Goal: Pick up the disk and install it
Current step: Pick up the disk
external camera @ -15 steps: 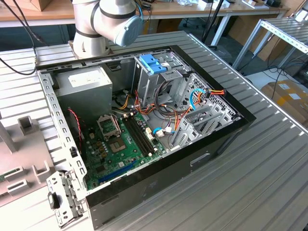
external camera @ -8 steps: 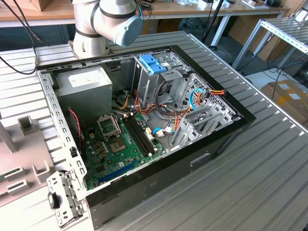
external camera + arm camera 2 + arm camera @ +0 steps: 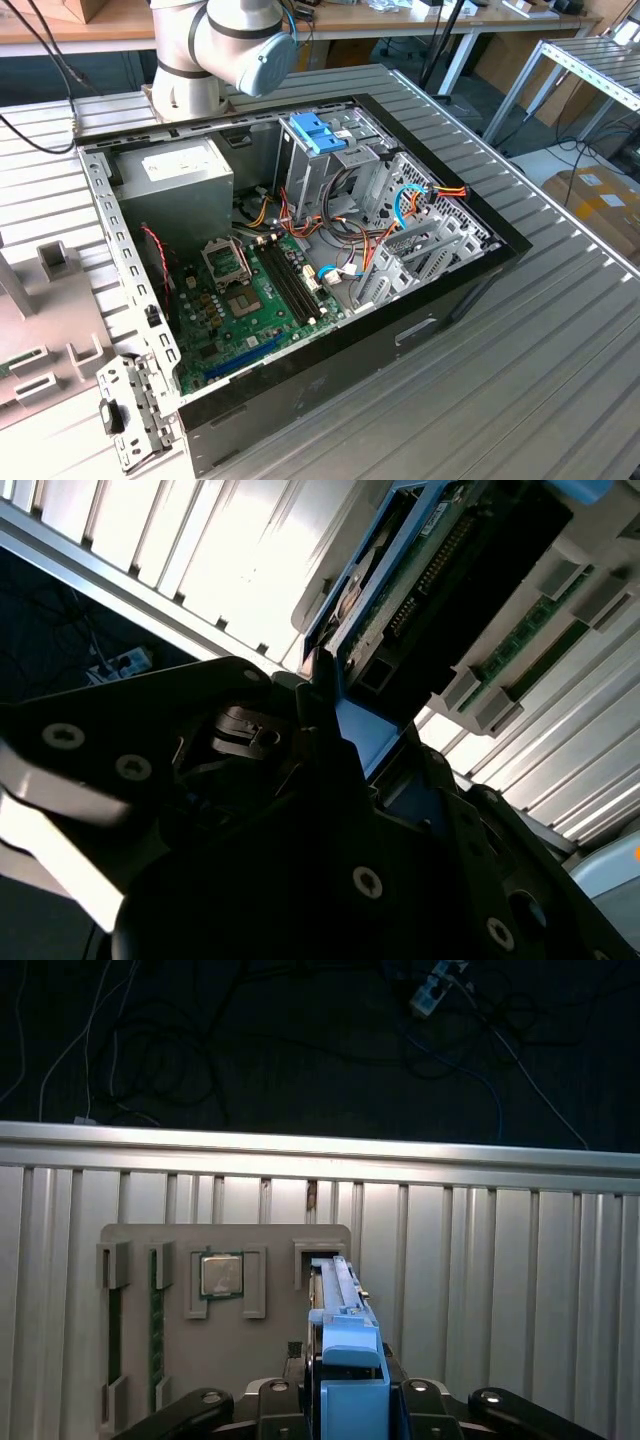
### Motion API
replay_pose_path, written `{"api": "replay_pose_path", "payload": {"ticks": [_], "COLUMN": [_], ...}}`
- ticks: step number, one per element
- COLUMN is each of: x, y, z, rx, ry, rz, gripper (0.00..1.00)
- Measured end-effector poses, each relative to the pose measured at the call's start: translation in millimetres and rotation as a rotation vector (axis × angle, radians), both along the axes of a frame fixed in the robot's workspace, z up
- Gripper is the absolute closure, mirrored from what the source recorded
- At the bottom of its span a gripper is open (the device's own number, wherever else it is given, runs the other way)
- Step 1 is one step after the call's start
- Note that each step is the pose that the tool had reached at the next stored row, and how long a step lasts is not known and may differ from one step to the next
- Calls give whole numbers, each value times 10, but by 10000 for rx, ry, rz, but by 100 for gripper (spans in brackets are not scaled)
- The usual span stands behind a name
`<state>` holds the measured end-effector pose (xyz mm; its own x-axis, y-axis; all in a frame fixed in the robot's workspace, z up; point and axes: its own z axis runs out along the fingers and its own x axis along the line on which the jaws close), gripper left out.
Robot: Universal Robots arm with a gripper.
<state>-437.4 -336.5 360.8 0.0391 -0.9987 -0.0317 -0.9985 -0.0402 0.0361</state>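
The slatted worktop (image 3: 560, 330) carries the open computer case (image 3: 330, 370) at the centre of the exterior view. The arm (image 3: 220, 40) rises at about eleven o'clock from the case and reaches out past the frame. A grey parts tray (image 3: 70, 345) lies at nine o'clock from the case, apart from it. Inside the case, the drive cage (image 3: 300, 175) stands toward twelve o'clock, with the blue-latched bracket (image 3: 318, 132) on top.

In the first wrist view, the disk (image 3: 338, 1290) stands on edge at the tray. Its far end is at the slot beside the pocket that holds a processor chip (image 3: 221, 1275). The hand (image 3: 345, 1405) straddles the disk's light blue carrier, with its fingers (image 3: 405, 1405) set against either side. I judge the hand closed on the disk. The second wrist view agrees, with the carrier sitting between the dark fingers and the circuit-board side exposed. I cannot tell whether the disk has cleared its slot.

Assessment: the work stands at the grasp. The disk is at the tray, not in the case, so the lift is unconfirmed and the installation is not yet done.
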Motion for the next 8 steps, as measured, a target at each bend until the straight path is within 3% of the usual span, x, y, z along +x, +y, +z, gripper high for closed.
{"api": "replay_pose_path", "payload": {"ticks": [8], "x": [0], "y": [0], "z": [52], "rx": [9], "ry": [-1], "rz": [-1], "gripper": [63]}}
